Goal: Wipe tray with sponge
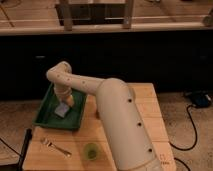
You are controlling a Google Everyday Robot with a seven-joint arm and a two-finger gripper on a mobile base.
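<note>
The dark green tray [46, 116] lies at the left of the wooden table. The pale blue-white sponge [62, 110] rests on the tray's floor near its middle. My white arm reaches from the lower right over the table and bends down into the tray. My gripper [65, 101] is at the arm's end, right above the sponge and touching or nearly touching its top. An orange-tan shape by the gripper partly hides it.
A small green cup [91, 150] stands on the table near the front. A metal fork [55, 147] lies left of it. A dark handle [25, 145] runs along the table's left front edge. A black cable [189, 125] lies on the floor at right.
</note>
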